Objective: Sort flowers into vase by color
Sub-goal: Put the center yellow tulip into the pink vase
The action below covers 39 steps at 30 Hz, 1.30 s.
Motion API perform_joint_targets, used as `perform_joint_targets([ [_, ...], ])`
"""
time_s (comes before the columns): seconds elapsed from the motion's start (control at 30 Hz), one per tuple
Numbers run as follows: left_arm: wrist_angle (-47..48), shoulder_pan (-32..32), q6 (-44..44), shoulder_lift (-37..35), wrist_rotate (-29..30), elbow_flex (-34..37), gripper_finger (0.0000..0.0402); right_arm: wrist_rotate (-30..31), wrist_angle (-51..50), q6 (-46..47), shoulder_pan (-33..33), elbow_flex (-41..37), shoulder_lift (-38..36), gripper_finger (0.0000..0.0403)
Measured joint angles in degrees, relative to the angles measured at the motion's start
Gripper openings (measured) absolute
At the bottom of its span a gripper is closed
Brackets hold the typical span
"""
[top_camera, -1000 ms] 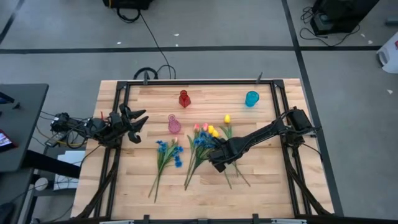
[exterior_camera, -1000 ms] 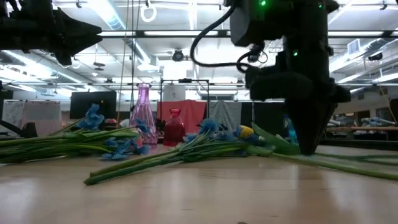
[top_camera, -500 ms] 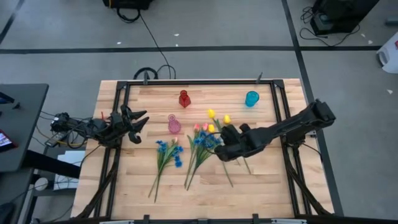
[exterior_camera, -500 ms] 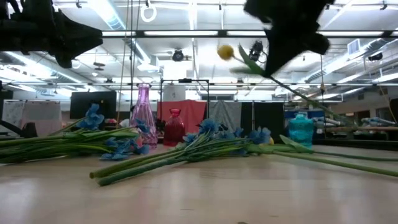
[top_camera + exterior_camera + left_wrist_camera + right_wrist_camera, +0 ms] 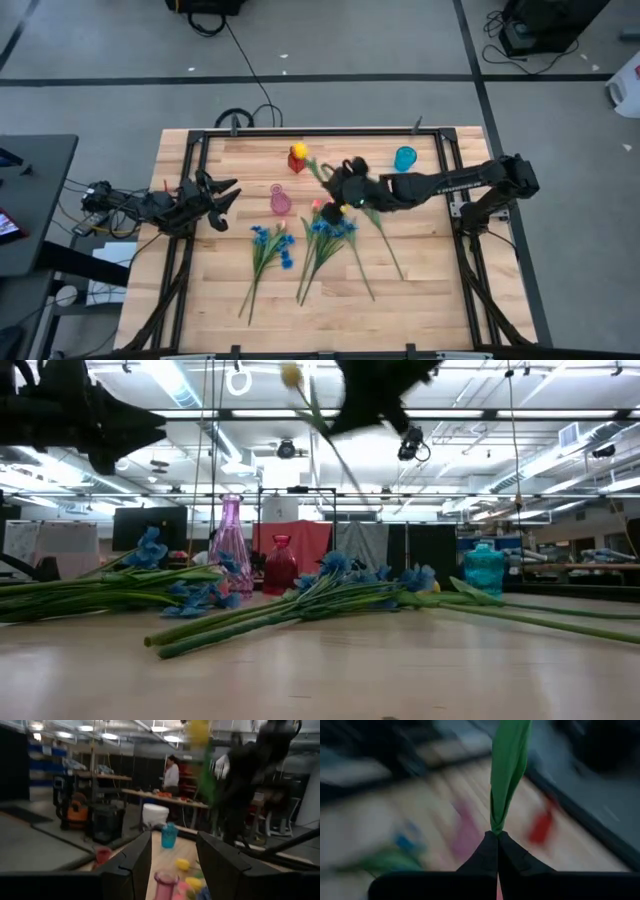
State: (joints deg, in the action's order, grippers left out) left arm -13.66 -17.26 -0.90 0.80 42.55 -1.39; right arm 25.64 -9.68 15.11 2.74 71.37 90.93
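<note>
A yellow tulip (image 5: 298, 152) is held clamped by its green stem between the closed fingers of the right gripper (image 5: 340, 186), raised above the table (image 5: 420, 300), with its bud over the red vase (image 5: 280, 565) at 12 o'clock from the table centre. The remaining flowers (image 5: 320, 235) lie on the table near the centre, with the pink vase (image 5: 280, 202) at 11 o'clock and the blue vase (image 5: 404, 158) at 1 o'clock. The left gripper (image 5: 222, 195) is parked at 9 o'clock with its fingers spread and empty.
</note>
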Motion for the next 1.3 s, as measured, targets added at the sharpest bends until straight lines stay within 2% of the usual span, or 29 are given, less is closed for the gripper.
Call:
perform_joint_targets([
  [0.17, 3.79, 0.00, -5.23, 0.00, -2.98, 0.00, 0.0163, -14.73, 26.32, -11.24, -2.35, 0.16, 2.63, 0.0006],
  [0.33, 4.04, -0.01, -6.60, 0.32, -4.70, 0.00, 0.0163, -19.14, 42.94, -17.46, -4.44, 0.08, 8.76, 0.0006],
  [0.53, 4.94, -0.07, -9.85, 0.57, -5.29, 0.00, 0.0163, -21.19, 46.42, -19.92, -6.67, 2.61, 14.17, 0.0006],
  [0.7, 4.81, -0.07, -9.91, 0.68, -5.32, 0.00, 0.0163, -21.09, 49.52, -22.77, -6.95, 2.62, 13.08, 0.0006],
  [0.87, 4.40, -0.09, -9.91, 0.68, -5.33, 0.00, 0.0163, -21.18, 52.24, -22.56, -8.06, 2.73, 12.39, 0.0006],
  [1.1, 4.17, -0.09, -9.93, 0.68, -5.31, 0.00, 0.0163, -22.28, 52.30, -18.26, -8.97, 2.73, 16.59, 0.0006],
  [1.3, 4.16, -0.09, -10.30, 0.68, -5.30, 0.00, 0.0163, -20.14, 52.44, -18.51, -8.98, 2.73, 18.65, 0.0006],
])
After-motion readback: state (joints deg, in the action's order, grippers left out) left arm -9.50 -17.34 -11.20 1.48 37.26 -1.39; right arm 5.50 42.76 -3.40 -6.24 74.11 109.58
